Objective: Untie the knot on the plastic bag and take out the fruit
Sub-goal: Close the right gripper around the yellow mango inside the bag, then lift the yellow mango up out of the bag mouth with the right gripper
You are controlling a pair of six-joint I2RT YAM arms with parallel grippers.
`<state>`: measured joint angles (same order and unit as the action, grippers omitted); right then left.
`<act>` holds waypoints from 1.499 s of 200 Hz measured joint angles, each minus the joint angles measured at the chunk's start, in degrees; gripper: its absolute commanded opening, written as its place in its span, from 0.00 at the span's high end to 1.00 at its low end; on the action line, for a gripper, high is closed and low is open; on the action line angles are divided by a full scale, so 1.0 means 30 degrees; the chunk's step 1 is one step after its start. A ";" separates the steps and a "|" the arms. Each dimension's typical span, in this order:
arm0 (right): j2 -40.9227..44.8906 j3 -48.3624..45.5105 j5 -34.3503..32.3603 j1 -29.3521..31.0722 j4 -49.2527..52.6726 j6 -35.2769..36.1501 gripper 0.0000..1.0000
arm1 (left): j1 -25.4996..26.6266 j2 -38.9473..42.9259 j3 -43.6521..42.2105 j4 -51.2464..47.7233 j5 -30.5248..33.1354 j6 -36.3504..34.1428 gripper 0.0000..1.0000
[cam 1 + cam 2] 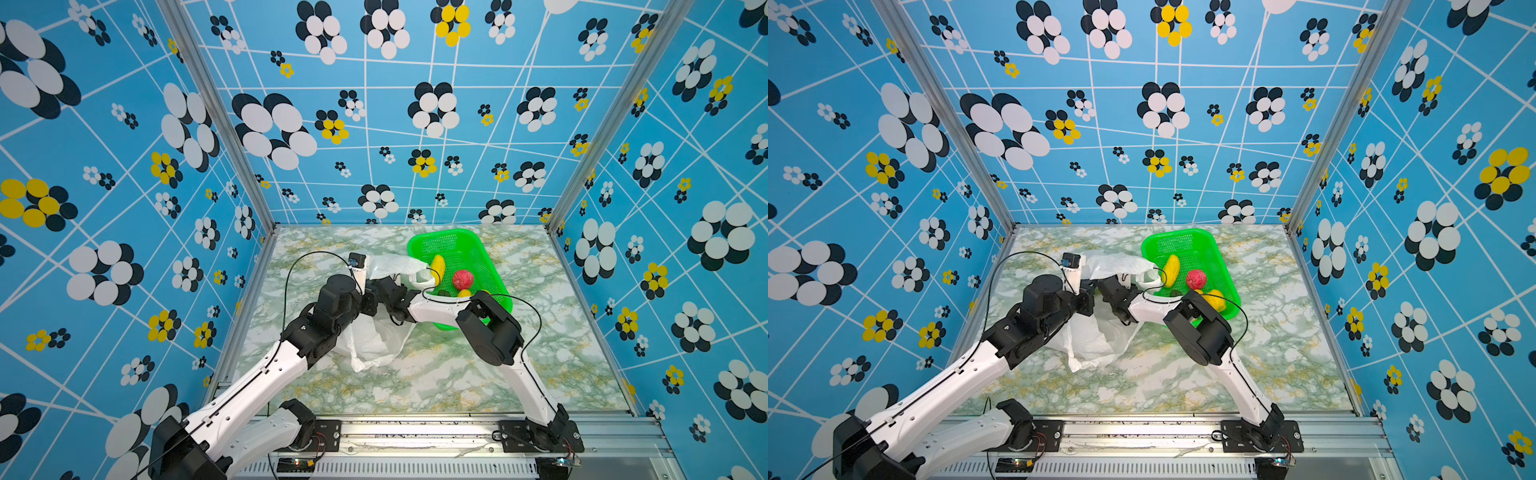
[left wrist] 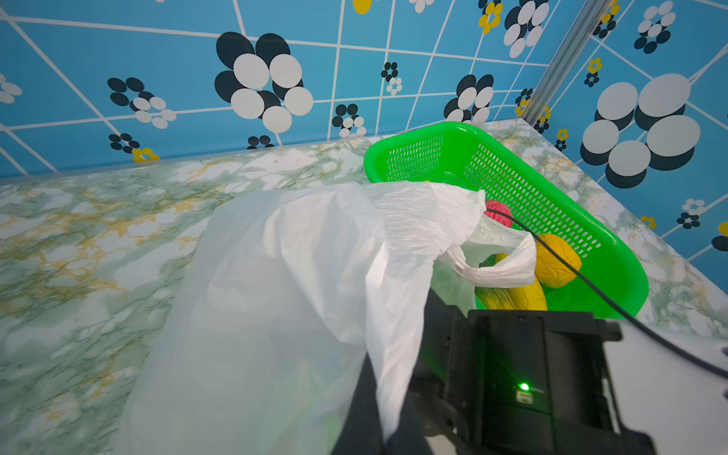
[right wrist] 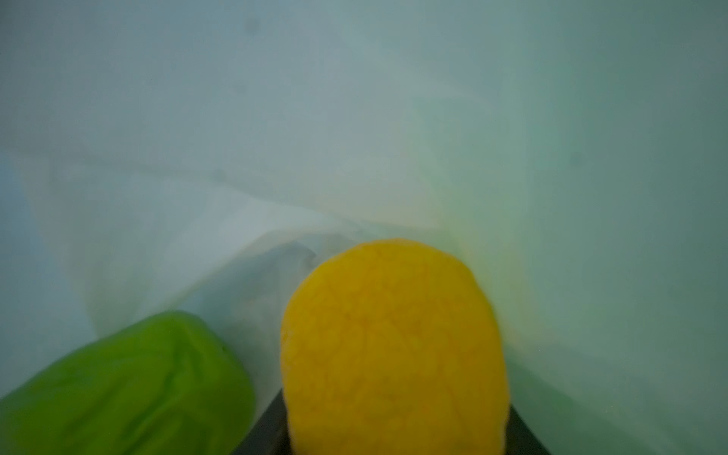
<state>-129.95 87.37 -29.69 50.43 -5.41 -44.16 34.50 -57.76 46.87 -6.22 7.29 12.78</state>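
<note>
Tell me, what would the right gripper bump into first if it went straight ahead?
The plastic bag, most likely: it sits right behind the yellow round fruit, which is already between the jaws.

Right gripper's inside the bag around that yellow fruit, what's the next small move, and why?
Probably pull the yellow fruit back out of the bag with the right gripper: its dark jaws flank the fruit inside the plastic bag and have closed on it, and a green fruit lies close beside.

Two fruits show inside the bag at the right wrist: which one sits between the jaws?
The yellow-orange fruit, flanked by the dark jaws; the green fruit lies beside it, outside them.
</note>
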 measured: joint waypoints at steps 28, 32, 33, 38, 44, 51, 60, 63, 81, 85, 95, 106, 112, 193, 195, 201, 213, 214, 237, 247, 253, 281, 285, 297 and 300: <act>0.3585 -0.4860 0.0029 0.0022 -0.1923 0.0007 0.61 | 0.0007 0.0743 -0.0969 0.0087 0.0007 -0.0087 1.00; 0.4116 -0.5457 0.0022 0.0058 -0.2237 0.0007 0.62 | 0.0029 0.0874 -0.1137 0.0102 0.0007 -0.0124 1.00; 0.4226 -0.5559 0.0015 0.0058 -0.2302 0.0015 0.62 | 0.0036 0.0896 -0.1158 0.0102 0.0007 -0.0131 1.00; 0.4838 -0.6258 0.0066 0.0058 -0.2805 0.0007 0.62 | 0.0044 0.1035 -0.1304 0.0102 0.0007 -0.0138 1.00; 0.5625 -0.7104 0.0087 0.0073 -0.3424 0.0007 0.62 | 0.0066 0.1188 -0.1457 0.0138 0.0007 -0.0138 1.00; 0.6382 -0.7912 0.0095 0.0073 -0.4058 0.0000 0.62 | 0.0138 0.1282 -0.1545 0.0153 0.0015 -0.0138 1.00; 0.7169 -0.8750 0.0204 0.0073 -0.4874 0.0000 0.62 | 0.0262 0.1297 -0.1574 0.0182 0.0007 -0.0146 1.00; 0.7388 -0.9012 0.0255 0.0073 -0.5136 0.0000 0.62 | 0.0306 0.1297 -0.1574 0.0204 0.0015 -0.0146 1.00; 0.8327 -1.0105 0.0787 0.0073 -0.6346 0.0000 0.62 | 0.0597 0.1253 -0.1574 0.0226 0.0015 -0.0146 1.00; 0.8451 -1.0273 0.0991 0.0073 -0.6586 -0.0007 0.62 | 0.0670 0.1239 -0.1574 0.0233 0.0029 -0.0153 1.00; 0.8655 -1.0550 0.1457 0.0124 -0.7002 -0.0007 0.63 | 0.0780 0.1122 -0.1574 0.0240 0.0102 -0.0153 1.00; 0.8779 -1.0688 0.2047 0.0204 -0.7337 0.0007 0.64 | 0.0801 0.0947 -0.1574 0.0226 0.0233 -0.0153 1.00; 0.8852 -1.0768 0.2288 0.0335 -0.7519 0.0029 0.64 | 0.0794 0.0845 -0.1574 0.0211 0.0357 -0.0146 1.00; 1.4302 -1.4331 0.3395 0.5224 -0.9632 0.3927 0.59 | 0.0794 0.0889 -0.1173 -0.0641 0.1654 -0.0539 1.00; 1.4535 -1.4469 0.3395 0.5253 -0.9639 0.4029 0.59 | 0.0794 0.0918 -0.1173 -0.0663 0.1647 -0.0576 1.00; 1.5081 -1.4826 0.3432 0.5289 -0.9726 0.4218 0.58 | 0.0816 0.0991 -0.1173 -0.0692 0.1632 -0.0590 1.00; 1.6167 -1.5562 0.3432 0.5253 -0.9806 0.4728 0.58 | 0.0925 0.1173 -0.1137 -0.0721 0.1596 -0.0656 1.00; 1.6218 -1.5599 0.3432 0.5253 -0.9806 0.4750 0.58 | 0.0925 0.1188 -0.1137 -0.0721 0.1581 -0.0656 1.00; 1.7566 -1.6436 0.3330 0.5173 -0.9515 0.5705 0.58 | 0.1064 0.1588 -0.1013 -0.0656 0.1348 -0.0765 1.00; 1.7821 -1.6538 0.3286 0.5180 -0.9406 0.6040 0.58 | 0.1071 0.1683 -0.0962 -0.0634 0.1260 -0.0787 1.00; 1.7908 -1.6589 0.3242 0.5180 -0.9406 0.6186 0.58 | 0.1093 0.1712 -0.0954 -0.0634 0.1217 -0.0787 1.00; 1.7558 -1.6633 0.2994 0.5180 -0.9500 0.6448 0.61 | 0.1100 0.1734 -0.0954 -0.0750 0.1260 -0.0780 1.00; 1.7347 -1.6611 0.2987 0.5180 -0.9566 0.6441 0.61 | 0.1086 0.1734 -0.0954 -0.0809 0.1311 -0.0772 1.00; 1.6473 -1.6422 0.2973 0.5180 -0.9777 0.6353 0.63 | 0.0998 0.1734 -0.0954 -0.0947 0.1457 -0.0772 1.00; 1.6138 -1.6313 0.2980 0.5180 -0.9806 0.6331 0.63 | 0.0984 0.1734 -0.0954 -0.0962 0.1501 -0.0772 1.00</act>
<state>-81.54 38.44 -20.75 65.98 -34.83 -25.17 37.45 -52.56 44.01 -9.10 11.79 10.46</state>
